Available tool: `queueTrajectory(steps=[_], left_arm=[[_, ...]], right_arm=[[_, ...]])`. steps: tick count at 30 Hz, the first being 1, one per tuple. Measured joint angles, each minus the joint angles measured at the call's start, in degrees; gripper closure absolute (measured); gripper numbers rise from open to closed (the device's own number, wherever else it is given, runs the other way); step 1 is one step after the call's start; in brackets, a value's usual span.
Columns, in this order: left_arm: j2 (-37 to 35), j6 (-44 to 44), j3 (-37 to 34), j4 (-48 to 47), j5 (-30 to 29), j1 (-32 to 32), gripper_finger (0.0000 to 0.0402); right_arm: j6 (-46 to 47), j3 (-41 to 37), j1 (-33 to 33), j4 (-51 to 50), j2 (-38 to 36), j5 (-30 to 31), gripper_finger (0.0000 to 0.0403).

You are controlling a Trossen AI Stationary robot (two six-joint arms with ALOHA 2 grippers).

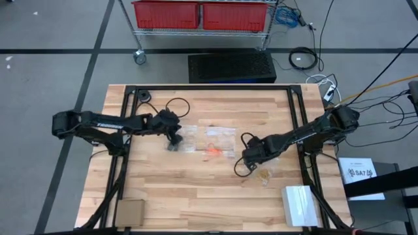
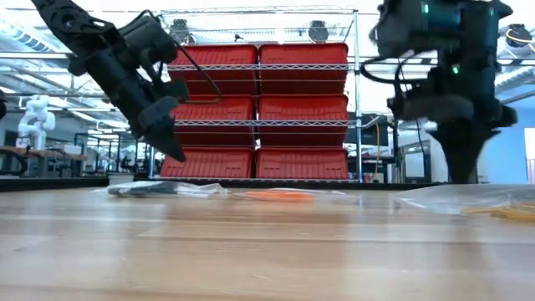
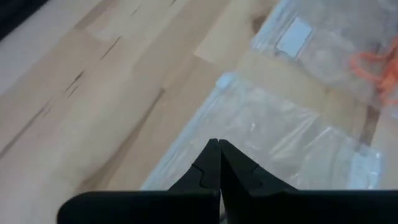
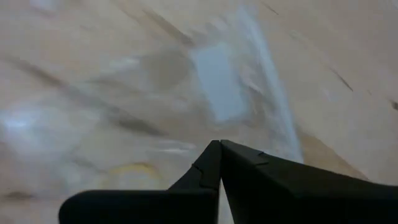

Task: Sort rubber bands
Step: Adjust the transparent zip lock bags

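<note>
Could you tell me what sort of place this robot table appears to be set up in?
Probably a robotics lab or workshop: a wire shelving rack holding red storage bins stands behind the wooden table, and loose cables trail across the grey floor.

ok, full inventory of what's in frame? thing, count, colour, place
clear plastic bags: several, table middle, one more near the right tool
orange-red rubber bands: small cluster, in a middle bag
tan rubber bands: few, in the right bag
brown pad: one, near-left corner
white box: one, near-right corner
red bins: wire shelf beyond the table
left tool: shut, empty, over the left bag
right tool: shut, empty, beside the right bag
</note>
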Motion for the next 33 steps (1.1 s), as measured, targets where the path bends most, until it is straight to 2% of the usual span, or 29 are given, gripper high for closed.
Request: queueTrajectory(steps=[7, 10, 16, 23, 33], left_arm=[[-1.3, -1.4, 0.0, -0.2, 0.0, -1.7, 0.04], [-1.2, -1.4, 0.0, -0.1, 0.2, -1.9, 0.04], [-1.2, -1.1, 0.0, 1.0, 1.4, -2.0, 0.04], [-1.2, 0.2, 0.0, 2.7, 1.9, -2.0, 0.0399], [-1.2, 0.4, 0.0, 3.4, 1.9, -1.7, 0.0399]], right_arm=[[0.0, -5.3, -3.5, 1.7, 2.2, 0.5, 0.0403], [-2.1, -5.7, -5.6, 1.2, 1.8, 4.0, 0.0403], [-15.2, -6.1, -11.0, 2.3, 0.6, 10.2, 0.0403], [-35.6, -6.0, -16.6, 10.0, 0.6, 11.6, 0.0403], [-42.9, -4.7, -19.6, 10.0, 0.6, 12.1, 0.0403]])
